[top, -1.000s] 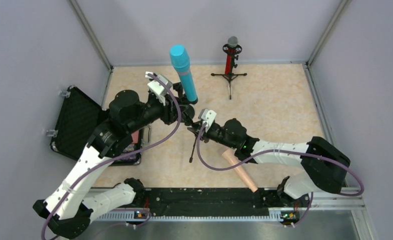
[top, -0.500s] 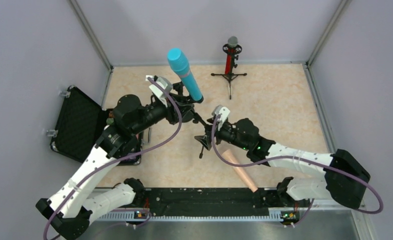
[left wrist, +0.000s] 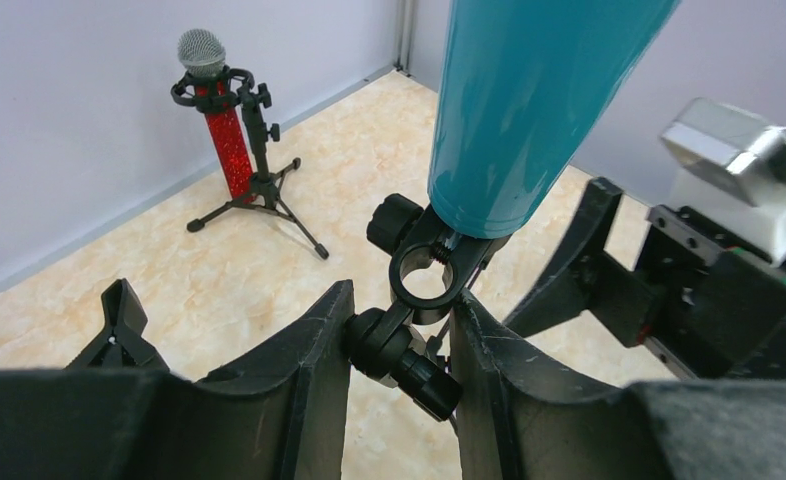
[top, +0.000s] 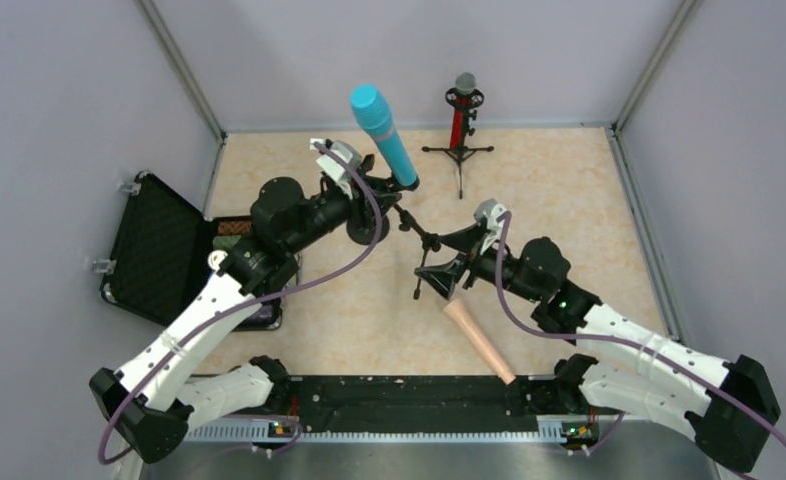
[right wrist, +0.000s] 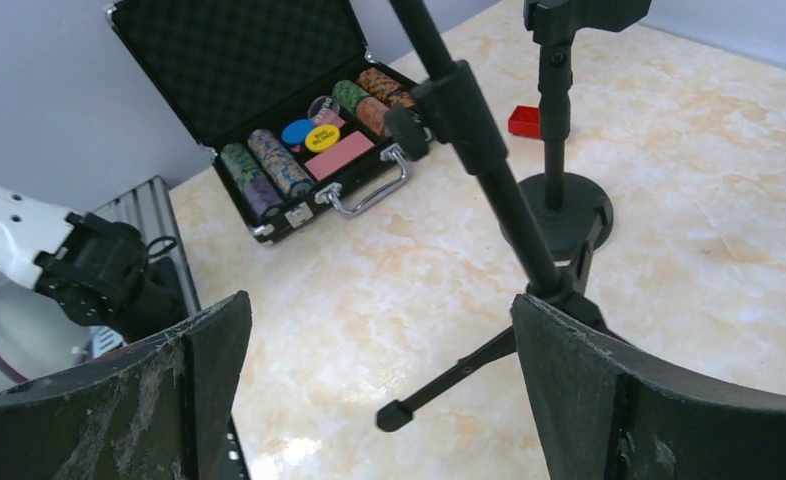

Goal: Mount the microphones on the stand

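A cyan-blue microphone sits tilted in the clip of a black tripod stand. My left gripper is shut on the stand's swivel joint just under the clip ring, with the cyan-blue microphone rising above. My right gripper is open beside the stand's legs. In the right wrist view one tripod leg crosses the gap of the right gripper untouched. The red microphone stands upright in its own tripod stand at the back. The peach-pink microphone lies on the table, near the right arm.
An open black case with poker chips lies at the left. A black post on a round base and a small red block are beyond the stand. Grey walls enclose the table, and a black rail runs along the near edge.
My right gripper has opened, let go of the stand's pole and shifted right. My left gripper has carried the stand top and cyan-blue microphone to the right and farther back.
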